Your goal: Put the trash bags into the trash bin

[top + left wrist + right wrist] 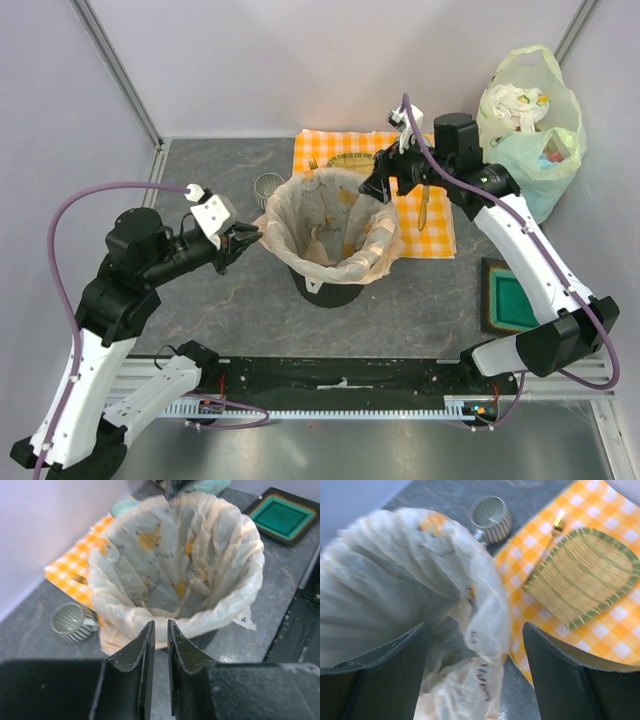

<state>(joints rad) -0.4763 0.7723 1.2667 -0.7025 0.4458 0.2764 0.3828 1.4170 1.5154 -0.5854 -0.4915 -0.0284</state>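
One bag (335, 225), thin, crinkly and translucent in a pale peach tone with orange blotches and dark print, lines the bin (325, 292). Its film falls in long vertical pleats down the inside. Its top is turned outward over the lip and hangs as a loose, wrinkled skirt around the outside. The bin is round, matte black plastic and tapers to a narrower base. Only that base shows below the skirt. It stands upright on the grey, marbled tabletop (200, 170), long axis vertical and mouth up, and the bag's mouth opens upward too, stretched into a rough circle.

The left tool (160, 625) sits at the bag's left rim, its dark wedge-shaped fingers drawn almost together with only a narrow slit between them. I cannot tell whether any film is pinched there. The right tool (475, 630) stands open at the far right rim, its fingers wide apart with the folded edge of the bag between them.

Just beside the bin on its far left is a small ribbed grey mug (268, 188). Behind it lies an orange-and-white checked cloth (435, 225) carrying a woven straw mat (582, 575) with a green edge.
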